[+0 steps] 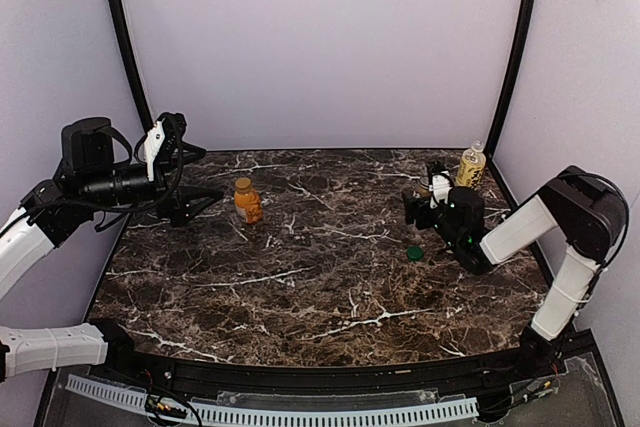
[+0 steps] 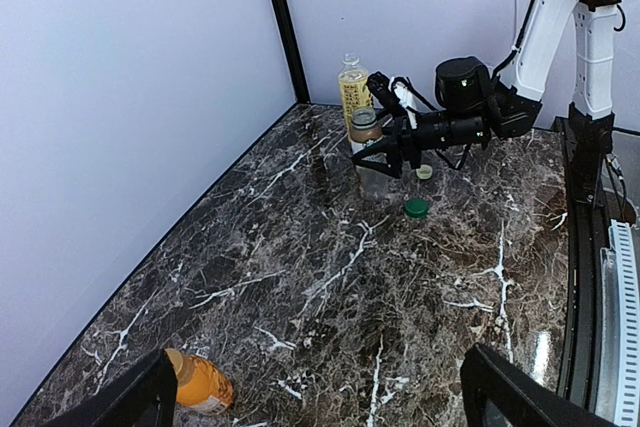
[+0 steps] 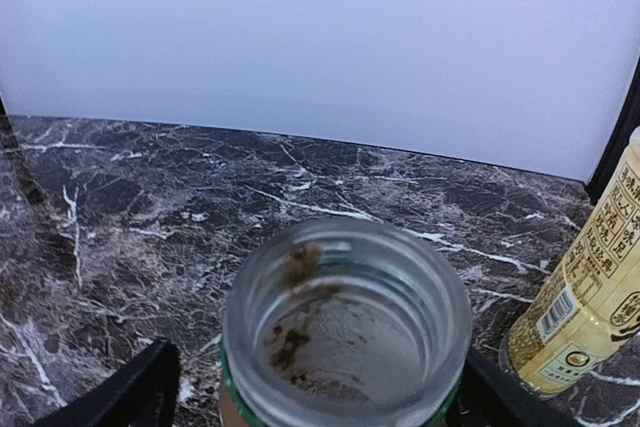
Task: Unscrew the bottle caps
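Three small plastic bottles stand on the dark marbled bench (image 1: 330,287): a squat orange juice bottle (image 1: 247,201) with its orange cap (image 1: 242,184) on, near the left hand (image 2: 320,387), which gapes wide and holds nothing; a tall yellowish tea bottle (image 1: 471,164) at the far right corner; and a slim clear bottle (image 2: 366,152) just beside it. The right hand (image 3: 322,362) straddles the clear bottle's open mouth, jaws parted, a gap showing on one side. A dark green round cap (image 1: 414,252) and a cream-white round cap (image 2: 425,172) lie on the bench near that bottle
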You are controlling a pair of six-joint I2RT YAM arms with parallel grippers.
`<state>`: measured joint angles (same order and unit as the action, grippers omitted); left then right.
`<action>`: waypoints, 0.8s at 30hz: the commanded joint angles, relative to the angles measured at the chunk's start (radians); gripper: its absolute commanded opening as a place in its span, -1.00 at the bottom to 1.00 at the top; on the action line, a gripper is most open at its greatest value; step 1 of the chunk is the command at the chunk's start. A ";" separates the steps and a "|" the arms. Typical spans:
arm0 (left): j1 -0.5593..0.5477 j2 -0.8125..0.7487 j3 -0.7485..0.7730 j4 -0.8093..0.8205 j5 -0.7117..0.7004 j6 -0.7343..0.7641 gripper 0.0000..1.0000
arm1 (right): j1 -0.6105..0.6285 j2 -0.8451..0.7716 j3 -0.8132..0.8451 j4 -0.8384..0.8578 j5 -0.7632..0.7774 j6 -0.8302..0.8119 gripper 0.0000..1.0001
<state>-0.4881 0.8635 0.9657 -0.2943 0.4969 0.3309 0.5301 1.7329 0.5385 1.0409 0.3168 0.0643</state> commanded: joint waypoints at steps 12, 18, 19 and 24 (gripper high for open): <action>0.011 0.019 -0.083 -0.039 -0.154 -0.046 0.99 | 0.015 -0.289 0.066 -0.437 -0.009 0.057 0.97; 0.022 0.171 -0.003 -0.174 -0.194 0.012 0.99 | 0.016 -0.537 0.148 -0.838 -0.047 0.173 0.97; 0.022 0.229 0.019 -0.197 -0.191 0.017 0.99 | 0.017 -0.580 0.152 -0.871 -0.061 0.175 0.97; 0.033 0.556 0.379 -0.522 -0.252 0.068 0.99 | 0.019 -0.761 0.147 -0.895 -0.165 0.152 0.97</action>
<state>-0.4683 1.2327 1.1160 -0.5541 0.3038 0.3470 0.5385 1.0683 0.6731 0.2508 0.2386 0.2016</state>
